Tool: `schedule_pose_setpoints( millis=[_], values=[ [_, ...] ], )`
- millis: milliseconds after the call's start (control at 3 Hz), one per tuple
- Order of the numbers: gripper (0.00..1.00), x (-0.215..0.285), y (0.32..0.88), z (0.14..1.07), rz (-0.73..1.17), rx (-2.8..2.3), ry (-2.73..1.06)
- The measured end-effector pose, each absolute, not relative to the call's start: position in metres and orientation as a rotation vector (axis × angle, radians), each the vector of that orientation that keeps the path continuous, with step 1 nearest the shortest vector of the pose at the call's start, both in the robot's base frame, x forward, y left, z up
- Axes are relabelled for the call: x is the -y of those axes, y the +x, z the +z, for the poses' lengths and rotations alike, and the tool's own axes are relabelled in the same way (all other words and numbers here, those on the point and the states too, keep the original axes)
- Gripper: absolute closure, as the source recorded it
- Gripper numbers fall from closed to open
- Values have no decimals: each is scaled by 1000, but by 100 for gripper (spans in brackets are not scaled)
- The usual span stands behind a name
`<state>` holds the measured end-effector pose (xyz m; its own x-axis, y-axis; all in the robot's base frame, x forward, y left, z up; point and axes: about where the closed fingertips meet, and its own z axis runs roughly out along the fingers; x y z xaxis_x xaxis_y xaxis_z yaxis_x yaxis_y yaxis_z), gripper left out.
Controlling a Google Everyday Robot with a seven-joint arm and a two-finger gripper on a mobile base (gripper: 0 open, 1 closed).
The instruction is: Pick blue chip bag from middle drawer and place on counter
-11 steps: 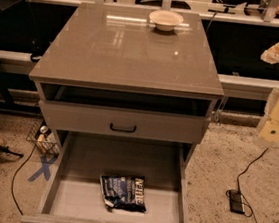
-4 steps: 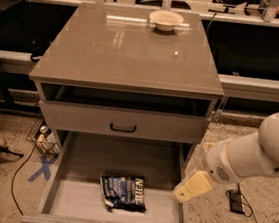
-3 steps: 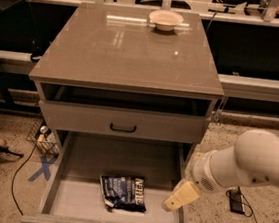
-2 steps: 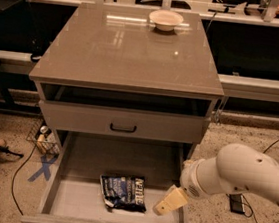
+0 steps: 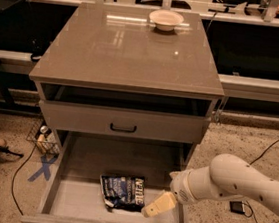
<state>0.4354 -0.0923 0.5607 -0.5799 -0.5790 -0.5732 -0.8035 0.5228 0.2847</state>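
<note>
The end effector [image 5: 159,205], released or clenched I cannot tell, hangs in the middle drawer [image 5: 76,199] just beside the blue chip bag [image 5: 122,192] lying flat on its floor, so a sideways approach may shove the crinkly foil away or pinch only a corner.

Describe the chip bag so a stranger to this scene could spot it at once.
Below the glossy counter of the grey cabinet, the pulled-out drawer sits lowest. On its floor lies the dark-blue chip bag with white lettering, alone but for the cream gripper on its right.
</note>
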Motion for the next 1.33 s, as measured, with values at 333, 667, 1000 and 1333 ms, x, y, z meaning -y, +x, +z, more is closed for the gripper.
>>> schedule_pose_setpoints(
  millis=[333,667,1000,1333],
  values=[
    [0,92,435,560,748,-2358,-1135],
    [0,91,448,545,681,-2340,-1131],
    [0,90,470,526,578,-2289,-1132],
    [0,86,488,502,496,-2268,-1146]
  ],
)
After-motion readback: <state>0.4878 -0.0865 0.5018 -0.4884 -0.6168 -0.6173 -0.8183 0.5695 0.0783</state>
